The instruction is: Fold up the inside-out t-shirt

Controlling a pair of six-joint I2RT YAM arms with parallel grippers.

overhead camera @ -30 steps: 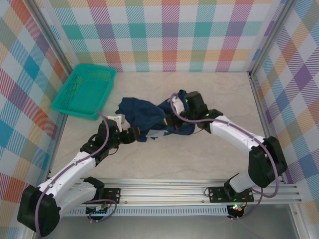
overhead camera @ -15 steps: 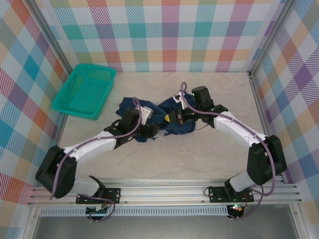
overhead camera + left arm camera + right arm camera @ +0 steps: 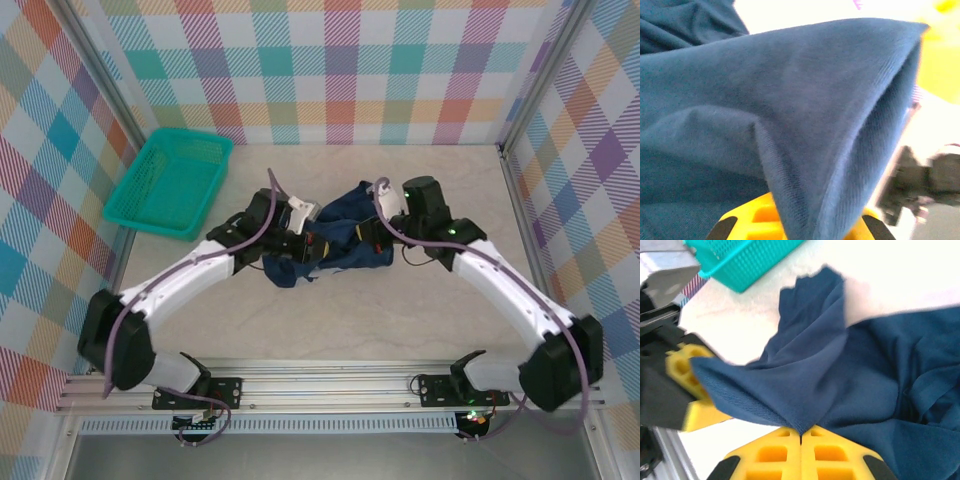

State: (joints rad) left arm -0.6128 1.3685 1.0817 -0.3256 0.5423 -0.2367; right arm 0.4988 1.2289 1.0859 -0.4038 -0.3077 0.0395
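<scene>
While the shirt (image 3: 340,245) lay as a crumpled heap between the two arms, not yet spread, the step in hand looked like securing a two-handed hold so that it could be lifted and opened out. The left end effector (image 3: 794,221) had its yellow pads shut on a thick fold of cloth that rose straight ahead of it. The right end effector (image 3: 801,434) was pinched tight on a ridge of cloth, with the rest of the shirt spreading ahead and to its right. Both faced each other closely across the bunched cloth on the worktop (image 3: 400,310), and the basket (image 3: 165,185) sat well off beyond the left one. The next move probably called for drawing the two apart and upward with both grips kept firm, so that the cloth stretched evenly without slipping. A second earlier the left end effector had stood with jaws apart at the heap's near-left edge, holding nothing. It had since pushed in and clamped, while the right one, shut throughout, had drawn back and gathered the heap toward itself.
</scene>
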